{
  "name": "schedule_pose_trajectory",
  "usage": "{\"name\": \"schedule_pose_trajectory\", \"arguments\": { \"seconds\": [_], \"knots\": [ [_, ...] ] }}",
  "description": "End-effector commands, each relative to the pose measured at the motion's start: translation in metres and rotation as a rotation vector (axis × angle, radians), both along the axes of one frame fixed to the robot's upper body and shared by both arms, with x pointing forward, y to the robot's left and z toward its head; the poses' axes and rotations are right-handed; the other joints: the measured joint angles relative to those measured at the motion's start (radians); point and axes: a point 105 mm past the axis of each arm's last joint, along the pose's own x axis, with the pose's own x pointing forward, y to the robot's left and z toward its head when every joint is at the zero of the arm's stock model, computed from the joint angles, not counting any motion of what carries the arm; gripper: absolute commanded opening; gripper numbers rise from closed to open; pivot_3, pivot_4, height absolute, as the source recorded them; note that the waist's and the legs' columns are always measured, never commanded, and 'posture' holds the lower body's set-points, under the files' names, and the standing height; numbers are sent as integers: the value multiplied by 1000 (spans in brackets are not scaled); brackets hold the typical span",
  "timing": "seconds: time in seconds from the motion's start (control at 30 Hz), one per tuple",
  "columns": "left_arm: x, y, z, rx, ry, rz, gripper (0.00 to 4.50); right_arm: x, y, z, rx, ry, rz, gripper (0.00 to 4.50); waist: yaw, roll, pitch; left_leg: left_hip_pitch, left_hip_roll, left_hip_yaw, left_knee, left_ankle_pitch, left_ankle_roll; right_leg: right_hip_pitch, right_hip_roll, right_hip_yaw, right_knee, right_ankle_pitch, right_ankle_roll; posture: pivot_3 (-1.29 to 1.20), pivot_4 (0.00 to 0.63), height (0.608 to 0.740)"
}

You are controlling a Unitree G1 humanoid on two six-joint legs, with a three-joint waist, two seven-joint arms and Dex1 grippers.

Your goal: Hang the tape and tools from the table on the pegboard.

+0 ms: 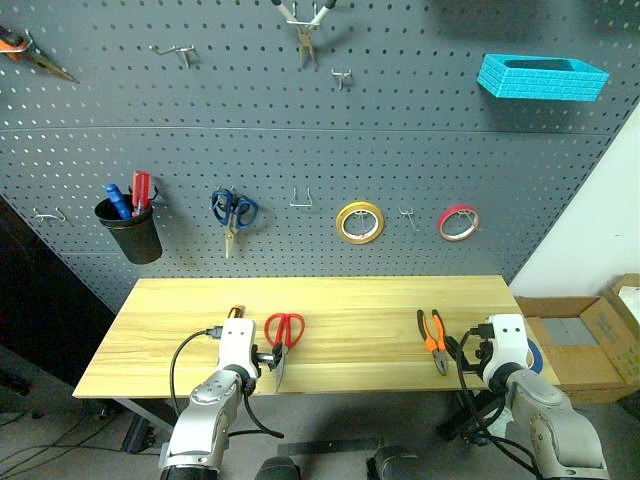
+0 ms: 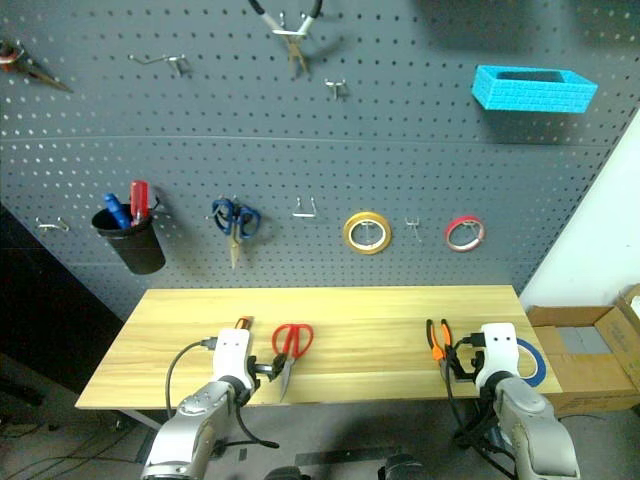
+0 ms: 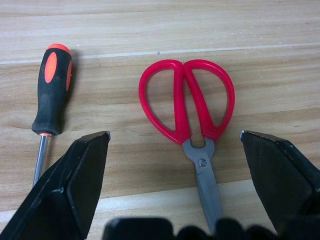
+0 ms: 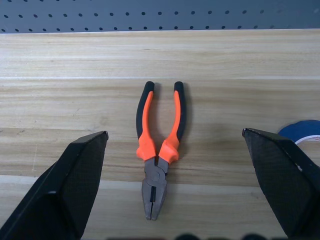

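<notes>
Pale wood table (image 1: 340,300) stands against a dark grey pegboard (image 1: 300,150); contents listed from the grippers outward.

Left gripper (image 3: 175,142): fingers spread wide, holding nothing, poised low over the table's near edge. Between its fingers lie the red scissors (image 3: 192,120), loops toward the pegboard, blades toward the robot. Just beside them, outside the left finger, lies the screwdriver (image 3: 50,100), orange-and-black handle pointing at the pegboard, shaft toward the robot.

Right gripper (image 4: 175,142): fingers likewise spread wide and empty, over the table's right near part. Between them lie the pliers (image 4: 157,145), handles toward the pegboard, nose toward the robot. Blue tape (image 4: 305,131) lies flat near the table's right end, partly hidden behind the right finger.

On the pegboard, lower row, left to right: black cup (image 1: 130,232) with blue and red handles sticking out; blue scissors (image 1: 233,213); a bare hook (image 1: 302,200); yellow roll (image 1: 360,222); red-pink roll (image 1: 458,222). Upper row: hanging pliers (image 1: 305,25) with a pale handle, blue basket (image 1: 540,77) at upper right.

Beside the table's right end: cardboard boxes (image 1: 585,345) on the floor.
</notes>
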Motion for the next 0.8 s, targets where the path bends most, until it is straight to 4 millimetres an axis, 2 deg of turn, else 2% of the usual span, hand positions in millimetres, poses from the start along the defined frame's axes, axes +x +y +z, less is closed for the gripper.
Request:
{"name": "schedule_pose_trajectory", "arguments": {
  "seconds": [0.03, 0.8],
  "knots": [
    [7, 2, 12, 28, -56, -23, 4483, 8, 0, 18, -12, -67, 12, 4500, 0, 0, 0, 0, 0, 0, 0, 0, 0, 0, 0, 0, 0, 0, 0, 123, 0, 740],
    [4, 8, 14, 10, -58, 0, 4483, 9, 2, 15, -14, -59, 36, 4500, 1, 0, 0, 0, 0, 0, 0, 0, 0, 0, 0, 0, 0, 0, 0, 149, 0, 740]
  ]
}}
